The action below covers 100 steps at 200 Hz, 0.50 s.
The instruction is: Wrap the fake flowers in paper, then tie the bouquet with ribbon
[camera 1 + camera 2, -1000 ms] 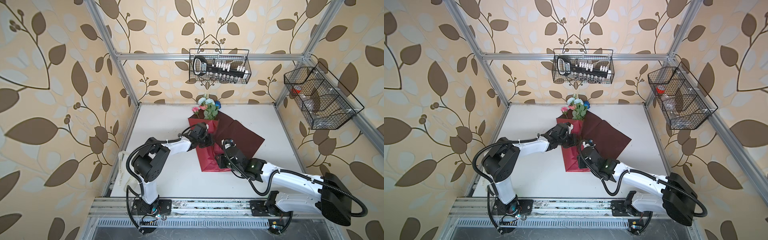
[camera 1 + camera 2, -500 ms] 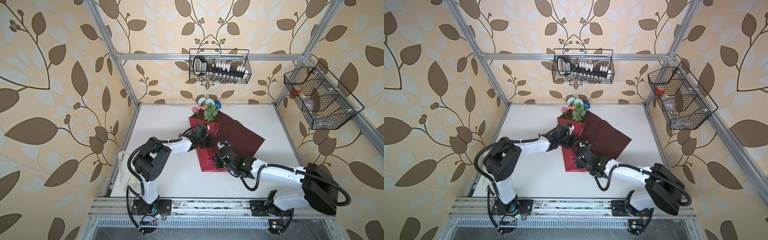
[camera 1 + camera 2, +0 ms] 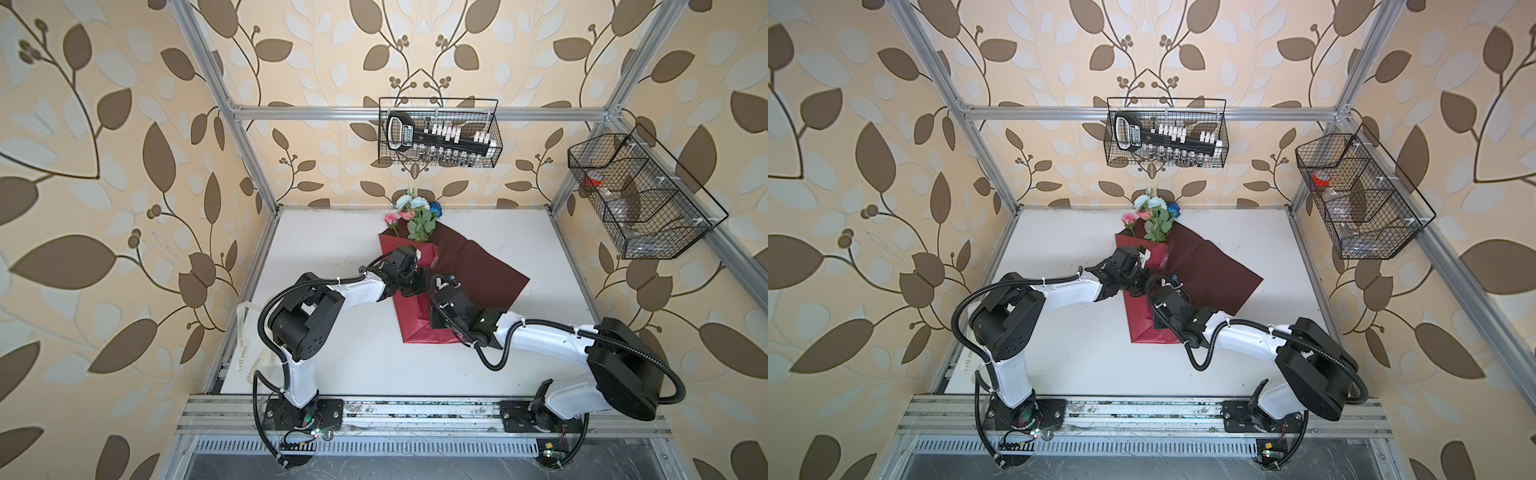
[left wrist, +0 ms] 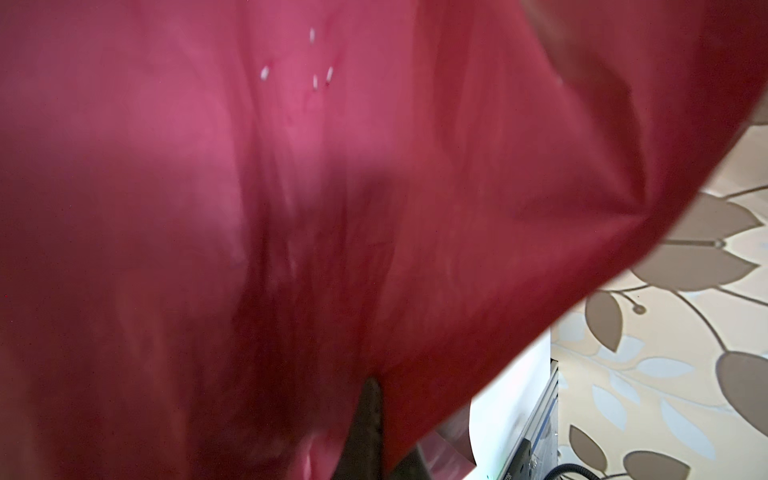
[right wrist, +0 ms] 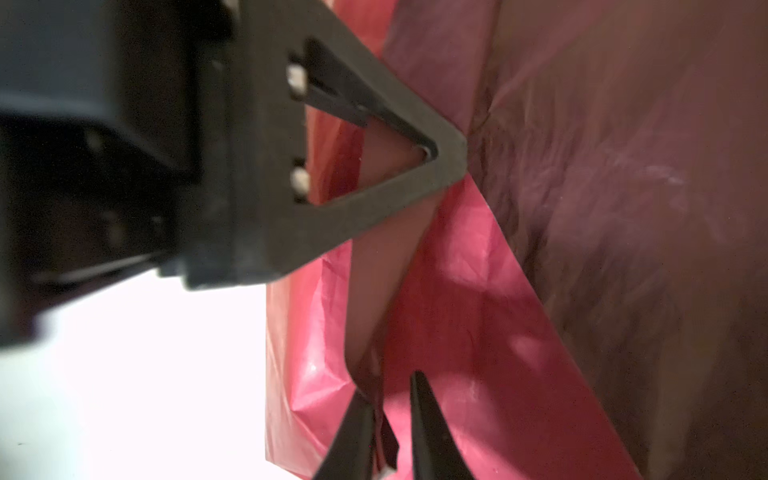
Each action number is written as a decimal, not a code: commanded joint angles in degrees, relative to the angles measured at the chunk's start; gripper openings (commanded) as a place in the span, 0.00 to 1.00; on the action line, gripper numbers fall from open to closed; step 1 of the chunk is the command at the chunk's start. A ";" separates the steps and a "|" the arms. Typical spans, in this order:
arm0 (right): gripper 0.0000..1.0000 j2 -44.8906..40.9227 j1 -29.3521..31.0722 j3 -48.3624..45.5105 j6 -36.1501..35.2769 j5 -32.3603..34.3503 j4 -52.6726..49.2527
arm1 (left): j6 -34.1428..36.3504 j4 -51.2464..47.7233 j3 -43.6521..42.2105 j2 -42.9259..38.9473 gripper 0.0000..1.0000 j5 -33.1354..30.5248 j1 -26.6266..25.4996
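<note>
Red wrapping sheet (image 3: 478, 270); cream printed ribbon (image 3: 244, 340)

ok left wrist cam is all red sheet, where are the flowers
observer: the flowers stick out of the sheet's far end in both top views.
operator: and the right claw
observer: right claw sits close to left claw mid-sheet, its tips either side of a fold; can't tell if it grips.
operator: ribbon on yet
observer: no, the ribbon lies along the table's left edge, away from the flowers.
</note>
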 commanded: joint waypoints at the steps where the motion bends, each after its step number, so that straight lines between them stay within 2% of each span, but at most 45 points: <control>1: 0.09 1.35 -0.49 0.42 0.29 -0.08 0.23 | 1.25 0.30 3.07 -0.26 0.18 1.11 -0.47; 21: 0.04 1.55 -1.06 -0.53 0.69 0.18 0.23 | 2.66 -1.16 3.55 -1.55 0.35 0.43 -0.30; 52: 0.03 1.64 -2.00 -1.55 0.87 0.21 0.57 | 4.53 -5.23 3.06 -6.09 0.71 -2.57 0.32; 89: 0.02 3.02 -2.90 -1.35 0.86 -0.81 1.20 | 6.56 -13.04 0.38 -13.76 0.98 -11.27 0.79; 100: 0.02 3.54 -3.03 -1.24 1.02 -1.18 1.24 | 6.95 -14.67 -1.20 -16.28 0.99 -13.82 0.81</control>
